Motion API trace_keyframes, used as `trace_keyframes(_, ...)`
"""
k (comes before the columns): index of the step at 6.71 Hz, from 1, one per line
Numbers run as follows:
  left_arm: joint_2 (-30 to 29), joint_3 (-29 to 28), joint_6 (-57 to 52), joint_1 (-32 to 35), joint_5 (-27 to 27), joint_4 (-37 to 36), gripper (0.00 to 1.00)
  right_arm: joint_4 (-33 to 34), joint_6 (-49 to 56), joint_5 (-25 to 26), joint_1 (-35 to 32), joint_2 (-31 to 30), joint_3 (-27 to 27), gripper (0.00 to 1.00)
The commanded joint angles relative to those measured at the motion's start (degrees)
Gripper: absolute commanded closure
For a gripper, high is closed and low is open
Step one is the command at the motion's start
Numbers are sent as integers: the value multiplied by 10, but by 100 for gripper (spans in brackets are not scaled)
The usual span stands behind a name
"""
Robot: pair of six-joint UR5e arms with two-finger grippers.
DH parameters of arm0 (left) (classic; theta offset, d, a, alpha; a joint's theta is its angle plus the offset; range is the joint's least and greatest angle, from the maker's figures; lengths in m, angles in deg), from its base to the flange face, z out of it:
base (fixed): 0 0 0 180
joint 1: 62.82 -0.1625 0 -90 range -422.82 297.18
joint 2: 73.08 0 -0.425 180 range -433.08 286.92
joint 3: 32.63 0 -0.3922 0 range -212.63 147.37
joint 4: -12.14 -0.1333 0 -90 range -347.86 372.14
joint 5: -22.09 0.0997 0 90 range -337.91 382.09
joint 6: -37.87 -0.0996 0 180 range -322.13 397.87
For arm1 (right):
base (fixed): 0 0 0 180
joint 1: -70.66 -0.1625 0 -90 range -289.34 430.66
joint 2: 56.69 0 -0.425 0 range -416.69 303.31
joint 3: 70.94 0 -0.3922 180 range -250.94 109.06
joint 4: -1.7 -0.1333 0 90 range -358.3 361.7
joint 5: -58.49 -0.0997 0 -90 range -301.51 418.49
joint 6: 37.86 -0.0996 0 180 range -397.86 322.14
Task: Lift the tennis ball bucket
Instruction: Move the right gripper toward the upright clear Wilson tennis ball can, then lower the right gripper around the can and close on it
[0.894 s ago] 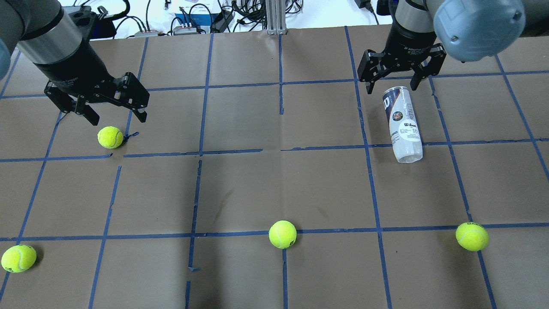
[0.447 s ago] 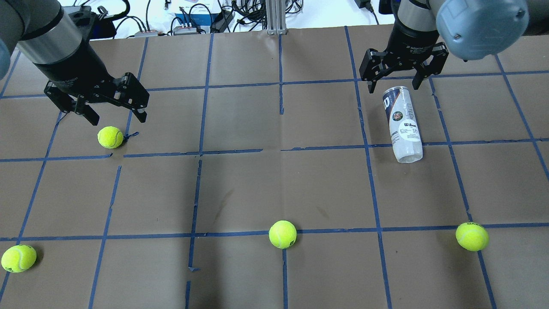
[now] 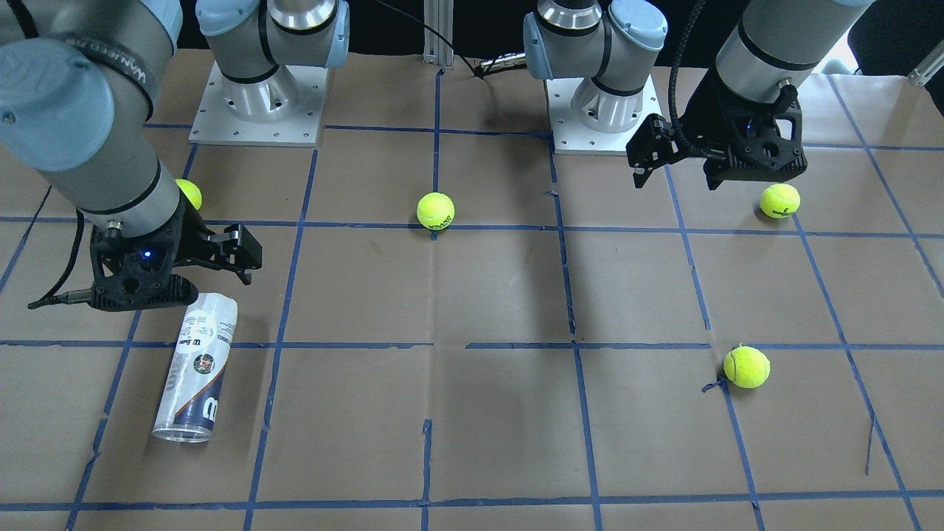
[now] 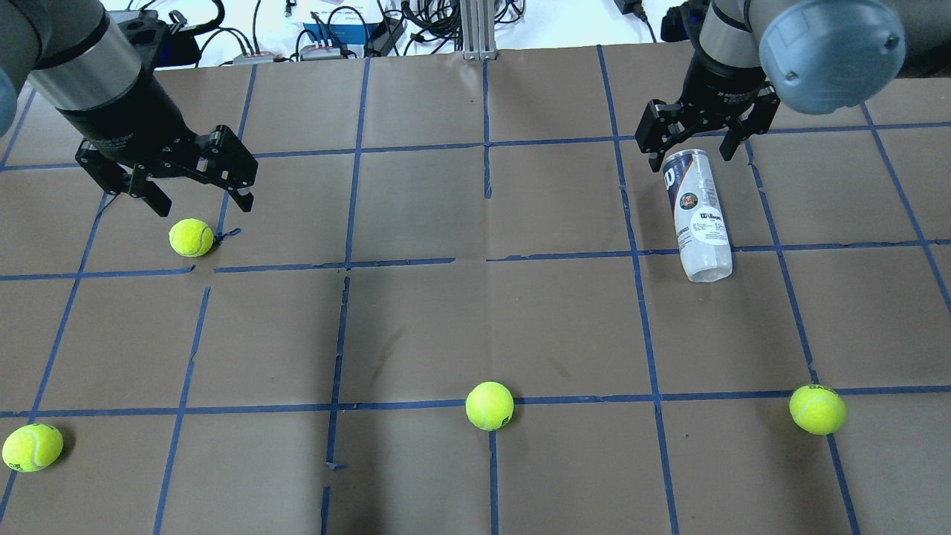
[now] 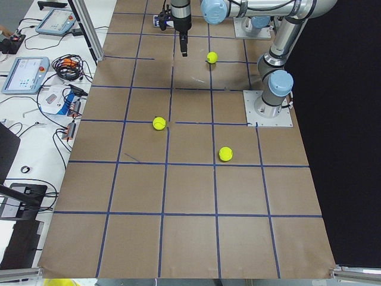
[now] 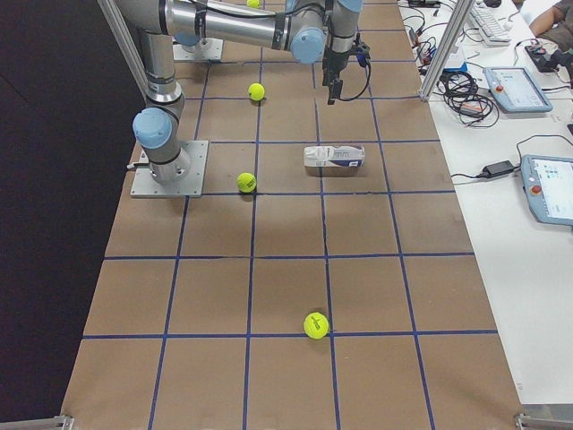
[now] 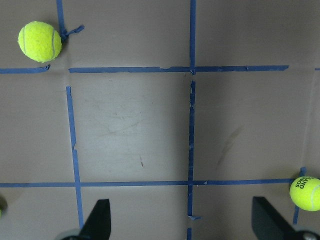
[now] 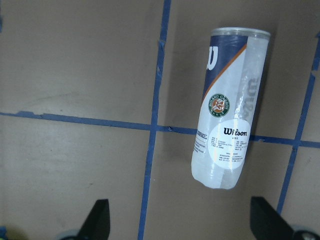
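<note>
The tennis ball bucket (image 4: 698,215) is a clear tube with a white and navy Wilson label. It lies on its side on the right of the table, navy end away from the robot. It also shows in the front view (image 3: 198,365), the right side view (image 6: 334,158) and the right wrist view (image 8: 227,110). My right gripper (image 4: 689,160) is open and hovers above the tube without touching it; its fingers (image 8: 97,220) are spread wide. My left gripper (image 4: 202,204) is open and empty high above bare table near a tennis ball (image 4: 191,237).
Three more tennis balls lie near the robot's edge: left (image 4: 32,447), middle (image 4: 489,406) and right (image 4: 817,409). Brown paper with blue tape grid (image 4: 416,260) covers the table. Cables and boxes (image 4: 334,33) sit beyond the far edge.
My right gripper has come lower and a little closer over the tube, still open. The tube, the balls and the left arm have not moved.
</note>
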Motion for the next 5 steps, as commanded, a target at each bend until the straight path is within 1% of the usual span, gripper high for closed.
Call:
trace_keyframes(1,0,0,0,0,-1,0,0,128,62,-3,40,24,78,0)
trace_keyframes(2,0,0,0,0,-1,0,0,147,64,-4,57,36,91,0)
trace_keyframes(5,0,0,0,0,-1,0,0,159,62,-3,74,82,94,0)
